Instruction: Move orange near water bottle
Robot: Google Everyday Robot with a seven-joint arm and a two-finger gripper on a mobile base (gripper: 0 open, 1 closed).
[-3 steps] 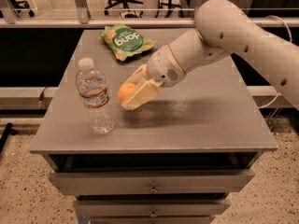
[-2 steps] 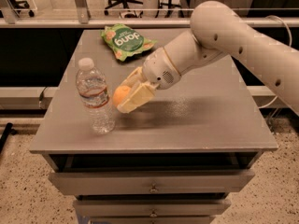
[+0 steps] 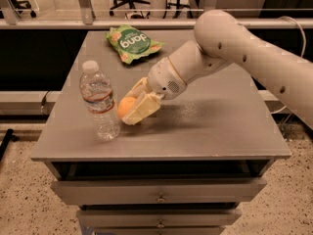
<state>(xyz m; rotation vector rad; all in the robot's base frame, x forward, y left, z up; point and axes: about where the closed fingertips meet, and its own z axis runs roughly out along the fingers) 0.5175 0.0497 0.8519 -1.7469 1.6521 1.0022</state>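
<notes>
The orange (image 3: 125, 106) sits between my gripper's pale yellow fingers (image 3: 142, 109), low over the grey table (image 3: 205, 126). My gripper (image 3: 130, 109) is opening around the orange and reaches in from the right on the white arm. The water bottle (image 3: 100, 101) stands upright at the table's front left, clear and ribbed with a white cap. The orange is just right of the bottle, almost touching its side.
A green snack bag (image 3: 131, 42) lies at the back of the table. The table's front edge is close below the bottle. Drawers (image 3: 159, 195) sit under the tabletop. Office chairs and a rail stand behind the table.
My gripper has carried the orange to the left and a little down, closer to the water bottle. The bottle and bag have not moved.
</notes>
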